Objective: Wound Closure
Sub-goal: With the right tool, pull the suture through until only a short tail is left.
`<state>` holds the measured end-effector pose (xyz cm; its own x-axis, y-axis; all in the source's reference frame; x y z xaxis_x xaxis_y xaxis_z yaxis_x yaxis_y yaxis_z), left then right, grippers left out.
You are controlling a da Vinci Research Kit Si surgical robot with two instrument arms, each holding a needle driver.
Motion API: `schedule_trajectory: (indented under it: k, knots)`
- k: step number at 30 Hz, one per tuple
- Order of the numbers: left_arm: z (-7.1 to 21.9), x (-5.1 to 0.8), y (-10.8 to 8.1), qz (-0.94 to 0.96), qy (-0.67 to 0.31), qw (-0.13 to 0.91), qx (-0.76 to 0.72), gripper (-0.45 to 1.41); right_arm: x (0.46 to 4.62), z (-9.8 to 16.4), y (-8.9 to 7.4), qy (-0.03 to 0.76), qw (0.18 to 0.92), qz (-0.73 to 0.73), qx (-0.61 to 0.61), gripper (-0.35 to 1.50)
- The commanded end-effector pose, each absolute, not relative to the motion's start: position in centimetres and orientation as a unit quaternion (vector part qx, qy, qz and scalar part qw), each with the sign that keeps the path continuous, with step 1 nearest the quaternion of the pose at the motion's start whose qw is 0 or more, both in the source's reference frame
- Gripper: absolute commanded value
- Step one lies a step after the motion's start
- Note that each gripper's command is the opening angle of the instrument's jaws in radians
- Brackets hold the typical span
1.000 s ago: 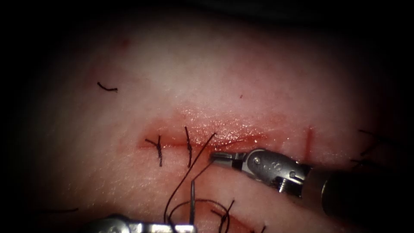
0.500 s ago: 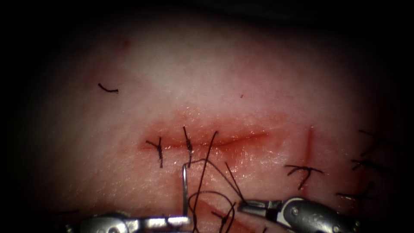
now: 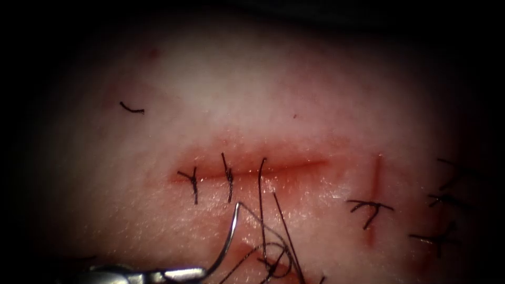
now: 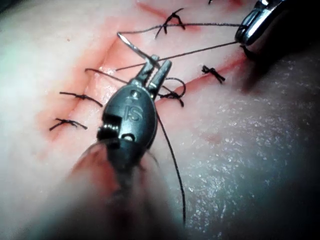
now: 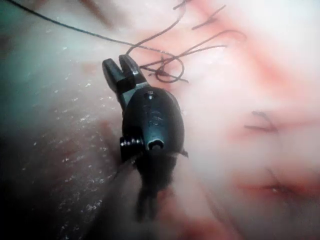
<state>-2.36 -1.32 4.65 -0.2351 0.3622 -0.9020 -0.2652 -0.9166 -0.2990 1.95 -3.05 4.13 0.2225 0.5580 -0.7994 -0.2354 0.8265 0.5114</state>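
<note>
My left tool (image 3: 197, 273) lies at the lower edge of the endoscope view, jaws shut on the curved needle (image 3: 229, 239) near its pointed end. The needle arcs up to its tail end, where the thread is attached, below the cut (image 3: 294, 167), out of the tissue. In the left wrist view the left tool (image 4: 156, 67) grips the needle (image 4: 132, 44) the same way. Dark thread (image 3: 260, 189) runs from the cut down into a loose tangle. In the right wrist view my right tool (image 5: 121, 69) stands with jaws parted, the thread (image 5: 150, 50) passing just beyond its tips.
Two tied stitches (image 3: 193, 181) (image 3: 229, 181) cross the cut's left part. Another short cut (image 3: 374, 179) with a knot (image 3: 371, 208) lies to the right, with more stitches at the far right. A cut thread end (image 3: 130, 109) rests on the tissue at upper left. Red fluid tints the cut's edges.
The right tool moved from the cut down and out of the endoscope view, drawing thread with it, then parted its jaws. The left tool turned the needle from upright to a leaning arc.
</note>
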Motion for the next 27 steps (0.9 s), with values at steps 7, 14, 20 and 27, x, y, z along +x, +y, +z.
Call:
schedule_trajectory:
  k: [7, 14, 20, 27]
  knots:
    - [4.7, -1.59, -1.1, 0.802, 0.030, 0.248, -0.543, -0.45, 1.86, 4.8, -2.5, 0.613, 0.753, 0.224, 0.076, 1.43]
    - [4.7, -1.32, -1.0, 0.804, 0.064, 0.269, -0.527, -0.45, 1.88, 5.2, -2.2, 0.604, 0.762, 0.227, 0.053, 1.36]
    - [4.8, -1.32, -1.0, 0.805, 0.065, 0.270, -0.525, -0.45, 2.13, 5.8, -2.0, 0.579, 0.781, 0.228, 0.047, 1.31]
    - [4.8, -1.20, -0.9, 0.806, 0.065, 0.265, -0.526, -0.45, 2.42, 6.2, -1.9, 0.564, 0.791, 0.231, 0.052, 1.23]
